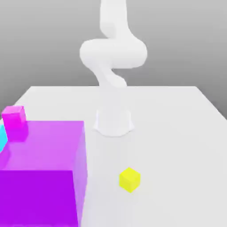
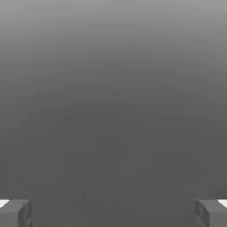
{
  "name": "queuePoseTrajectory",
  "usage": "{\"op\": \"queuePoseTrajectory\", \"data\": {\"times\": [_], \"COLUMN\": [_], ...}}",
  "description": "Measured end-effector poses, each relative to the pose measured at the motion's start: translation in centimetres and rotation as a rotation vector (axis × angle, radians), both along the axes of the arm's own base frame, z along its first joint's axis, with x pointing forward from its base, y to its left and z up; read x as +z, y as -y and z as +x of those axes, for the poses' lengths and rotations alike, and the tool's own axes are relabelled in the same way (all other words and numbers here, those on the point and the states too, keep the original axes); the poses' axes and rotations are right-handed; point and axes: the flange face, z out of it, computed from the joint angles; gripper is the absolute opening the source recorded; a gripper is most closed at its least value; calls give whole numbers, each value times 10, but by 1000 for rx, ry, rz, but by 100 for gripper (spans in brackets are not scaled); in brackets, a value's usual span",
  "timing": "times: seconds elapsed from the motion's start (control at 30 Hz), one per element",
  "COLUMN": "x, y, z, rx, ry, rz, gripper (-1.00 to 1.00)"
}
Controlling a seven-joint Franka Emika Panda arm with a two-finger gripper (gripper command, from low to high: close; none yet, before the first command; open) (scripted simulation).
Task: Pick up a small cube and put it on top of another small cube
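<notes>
The claw (image 2: 113,213) stands wide and holds nothing, the yellow cube (image 1: 129,179) sits on the white table (image 1: 177,133), and the teal cube (image 1: 2,137), cut off by the picture's edge, is on top of the purple block (image 1: 42,173).

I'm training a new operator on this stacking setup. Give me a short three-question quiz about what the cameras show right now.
1. True or false: the yellow cube sits on top of the purple block.
2. Which thing stands on top of the purple block, at the exterior view's left? A) magenta cube B) a red ball C) a bowl
3. Fill in: in the hand view, the gripper fingers stand ____ with nothing between them.

Key:
1. False; it rests alone on the table.
2. A
3. open
</notes>
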Motion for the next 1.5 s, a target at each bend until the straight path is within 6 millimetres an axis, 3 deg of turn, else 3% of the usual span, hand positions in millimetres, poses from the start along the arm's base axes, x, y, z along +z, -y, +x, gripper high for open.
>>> {"op": "queuePoseTrajectory", "data": {"times": [0.17,0.3,0.47,0.63,0.8,1.37,1.5], "x": [-101,-189,-298,-398,-426,-481,-505], "y": [98,177,261,316,309,277,274], "z": [35,28,-22,-108,-116,-131,-137], "rx": [-362,-675,-1075,-1481,-1716,-2486,-2557], "ry": [-201,-348,-520,-676,-611,-219,-168], "rz": [133,232,344,438,545,933,968], "gripper": [0,0,0,0,0,0,0]}}
